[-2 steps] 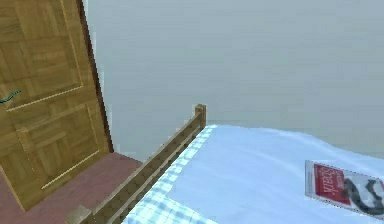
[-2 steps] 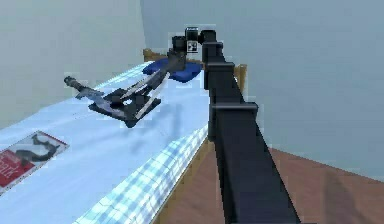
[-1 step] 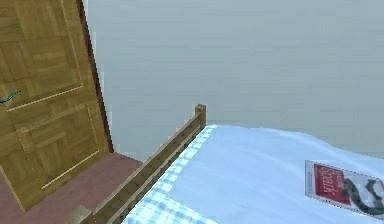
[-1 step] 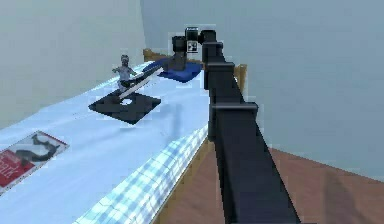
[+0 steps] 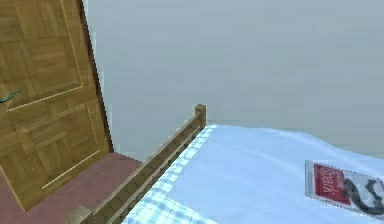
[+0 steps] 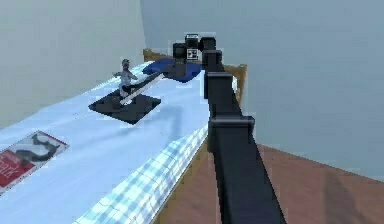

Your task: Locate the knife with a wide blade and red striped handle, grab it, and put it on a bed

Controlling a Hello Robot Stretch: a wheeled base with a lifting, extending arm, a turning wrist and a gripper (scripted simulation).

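Bed [image 6: 110,160] lay beneath your arm [image 6: 235,150]; placement seemed the step in hand. You could not tell whether the hand [image 6: 180,58] held anything; lowering was needed next.

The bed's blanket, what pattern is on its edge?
Pale blue and white checks run along the edge of the blanket, best seen in the arm side view.

The dark arm [image 6: 235,150] is stretching over the bed [image 6: 110,162] toward its far corner, where the gripper [image 6: 178,62] is sitting by a blue flat thing [image 6: 160,71]; whether it is holding anything cannot be told. A grey-white figurine [image 6: 128,82] is standing on a black slab [image 6: 118,108] mid-bed, and a red-and-white booklet [image 6: 25,156] is lying nearer.
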